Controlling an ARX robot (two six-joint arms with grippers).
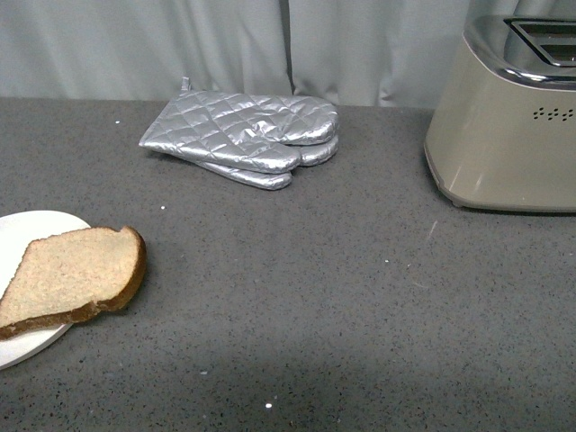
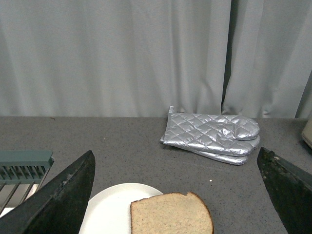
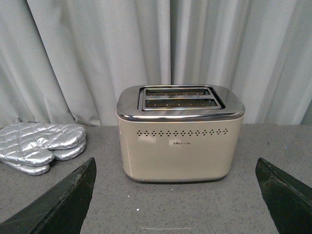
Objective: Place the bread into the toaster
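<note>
Light-brown bread (image 1: 72, 274), darker crust, lies on a plate (image 1: 36, 225); left pincer (image 2: 175, 152) and right pincer (image 3: 175, 161) gape wide.

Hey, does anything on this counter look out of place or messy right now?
Mostly tidy. The bread sits askew on the white plate, its domed end hanging past the rim over the counter. A few small white specks dot the counter. The toaster stands upright and the silver oven mitts lie neatly stacked.
</note>
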